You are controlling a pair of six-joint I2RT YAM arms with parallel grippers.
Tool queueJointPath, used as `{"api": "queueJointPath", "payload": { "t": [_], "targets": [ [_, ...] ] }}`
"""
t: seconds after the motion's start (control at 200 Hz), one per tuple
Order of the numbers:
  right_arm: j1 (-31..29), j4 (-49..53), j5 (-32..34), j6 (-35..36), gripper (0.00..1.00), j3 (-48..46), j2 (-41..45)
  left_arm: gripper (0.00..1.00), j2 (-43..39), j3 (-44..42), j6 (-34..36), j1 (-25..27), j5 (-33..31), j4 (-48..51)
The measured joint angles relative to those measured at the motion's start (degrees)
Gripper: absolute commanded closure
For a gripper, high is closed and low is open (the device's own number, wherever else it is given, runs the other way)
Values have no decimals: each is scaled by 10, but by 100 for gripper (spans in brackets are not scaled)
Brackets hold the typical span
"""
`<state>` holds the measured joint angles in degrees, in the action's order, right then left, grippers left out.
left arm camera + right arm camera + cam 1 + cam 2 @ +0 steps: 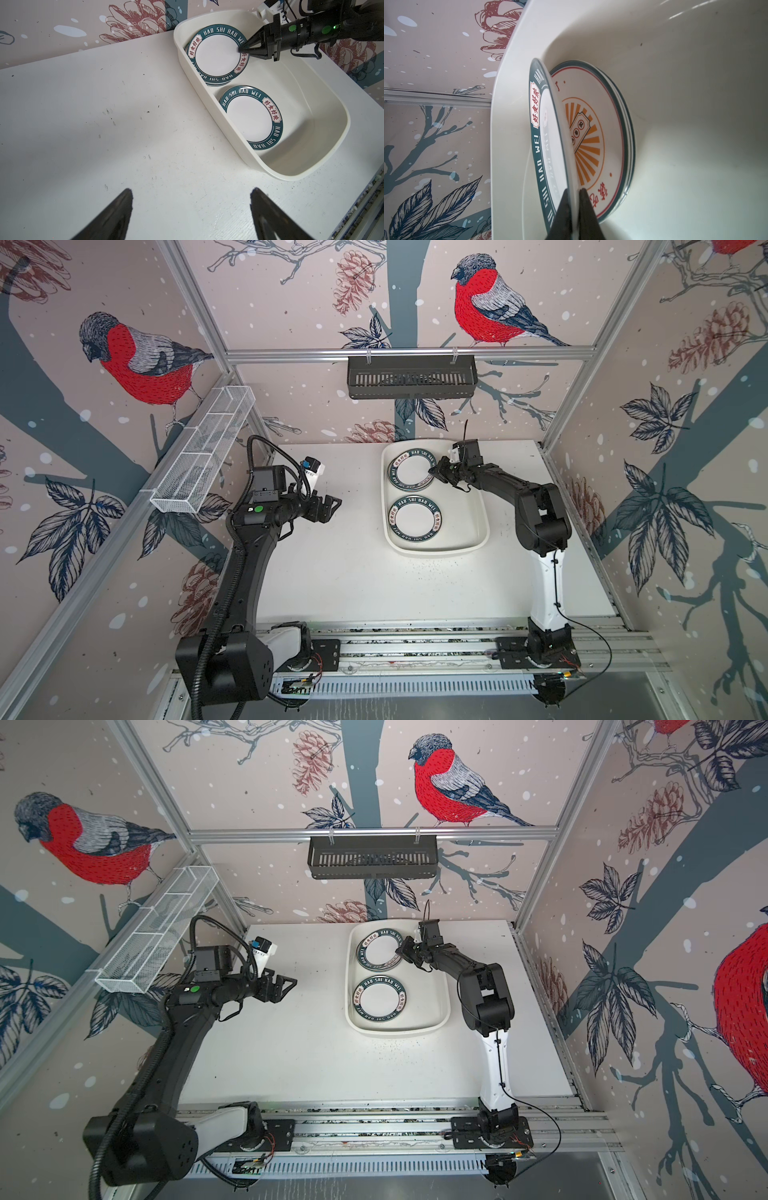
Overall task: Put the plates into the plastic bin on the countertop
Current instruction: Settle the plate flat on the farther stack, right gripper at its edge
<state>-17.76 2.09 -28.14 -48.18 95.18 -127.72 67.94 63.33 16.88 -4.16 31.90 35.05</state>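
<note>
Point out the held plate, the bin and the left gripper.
held plate (217, 53): left wrist view, white centre.
bin (463, 514): in a top view, bare floor.
left gripper (191, 189): left wrist view, gap between open fingertips.

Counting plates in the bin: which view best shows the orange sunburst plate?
The right wrist view: the orange sunburst plate tops a stack in the plastic bin, exposed under the green-rimmed plate that the right gripper pinches. Both top views hide it under that plate; the left wrist view shows only stack edges.
</note>
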Motion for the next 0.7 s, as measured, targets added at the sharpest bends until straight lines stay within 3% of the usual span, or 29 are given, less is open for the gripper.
{"api": "queueJointPath", "payload": {
  "t": [0.7],
  "targets": [
    [-5,8,12,6,79,-13,-2,12,18,-7,0,0,9,0]
  ]
}}
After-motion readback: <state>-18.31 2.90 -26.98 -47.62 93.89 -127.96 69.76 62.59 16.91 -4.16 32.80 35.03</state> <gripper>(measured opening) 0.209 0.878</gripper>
